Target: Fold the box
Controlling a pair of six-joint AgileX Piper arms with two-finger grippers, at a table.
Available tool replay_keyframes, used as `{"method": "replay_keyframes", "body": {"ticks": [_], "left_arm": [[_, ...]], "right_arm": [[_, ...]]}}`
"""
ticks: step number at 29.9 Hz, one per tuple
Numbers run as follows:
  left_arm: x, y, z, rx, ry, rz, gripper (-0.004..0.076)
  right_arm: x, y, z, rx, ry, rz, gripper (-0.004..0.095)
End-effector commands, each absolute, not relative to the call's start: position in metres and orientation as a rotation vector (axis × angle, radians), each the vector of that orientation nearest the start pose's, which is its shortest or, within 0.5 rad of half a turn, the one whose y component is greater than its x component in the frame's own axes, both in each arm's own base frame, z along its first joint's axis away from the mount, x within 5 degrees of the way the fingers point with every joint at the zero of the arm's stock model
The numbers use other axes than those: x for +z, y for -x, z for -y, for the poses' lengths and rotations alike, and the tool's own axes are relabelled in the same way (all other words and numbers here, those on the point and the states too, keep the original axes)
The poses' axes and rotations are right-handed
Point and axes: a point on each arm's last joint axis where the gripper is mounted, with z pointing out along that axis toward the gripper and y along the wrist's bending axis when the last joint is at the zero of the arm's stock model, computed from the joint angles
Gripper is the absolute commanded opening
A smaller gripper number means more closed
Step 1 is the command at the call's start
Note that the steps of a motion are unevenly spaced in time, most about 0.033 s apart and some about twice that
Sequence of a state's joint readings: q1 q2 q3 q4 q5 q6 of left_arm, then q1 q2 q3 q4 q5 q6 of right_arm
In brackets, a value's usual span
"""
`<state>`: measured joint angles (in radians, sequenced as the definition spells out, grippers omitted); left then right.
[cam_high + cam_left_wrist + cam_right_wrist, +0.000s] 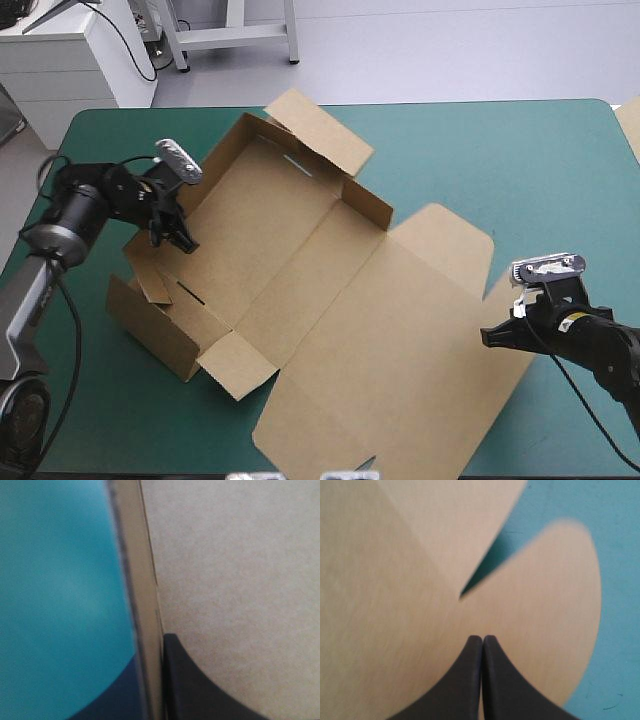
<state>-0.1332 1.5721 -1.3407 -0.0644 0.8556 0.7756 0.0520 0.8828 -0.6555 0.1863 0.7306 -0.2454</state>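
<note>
Left gripper (182, 240) we see pinching the raised left wall of the brown box (300, 250), one black finger inside and one outside. Beyond it the tray lies open on the teal-green cover (530, 160), lid flat. Our right gripper (486, 337), fingers pressed together, sits over the lid's rounded flap (560, 605).

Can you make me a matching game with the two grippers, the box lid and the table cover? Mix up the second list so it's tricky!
Things:
1. left gripper
2. right gripper
3. lid
4. table cover

States:
A. teal-green
B. lying flat and open
C. shut on a raised wall of the box
D. shut with nothing between its fingers, at the lid's edge

Pairs: 1-C, 2-D, 3-B, 4-A
</note>
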Motion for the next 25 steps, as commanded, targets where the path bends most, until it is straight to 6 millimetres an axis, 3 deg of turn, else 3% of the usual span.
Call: {"method": "replay_keyframes", "body": {"ticks": [1, 11, 18, 25], "left_arm": [[0.342, -0.342, 0.087, 0.342, -1.154, -2.041, -0.0008], [0.349, -0.348, 0.176, 0.479, -1.354, -1.653, -0.0008], [0.368, -0.348, 0.208, 0.59, -1.383, -1.499, -0.0008], [0.378, -0.333, 0.234, 0.696, -1.438, -1.335, -0.0008]], "right_arm": [[0.298, -0.163, -0.018, 0.12, 0.219, -2.334, -0.0021], [0.297, -0.162, -0.018, 0.129, 0.209, -2.346, -0.0021], [0.297, -0.162, -0.019, 0.148, 0.189, -2.353, -0.0021], [0.297, -0.162, -0.02, 0.165, 0.179, -2.35, -0.0021]]}}
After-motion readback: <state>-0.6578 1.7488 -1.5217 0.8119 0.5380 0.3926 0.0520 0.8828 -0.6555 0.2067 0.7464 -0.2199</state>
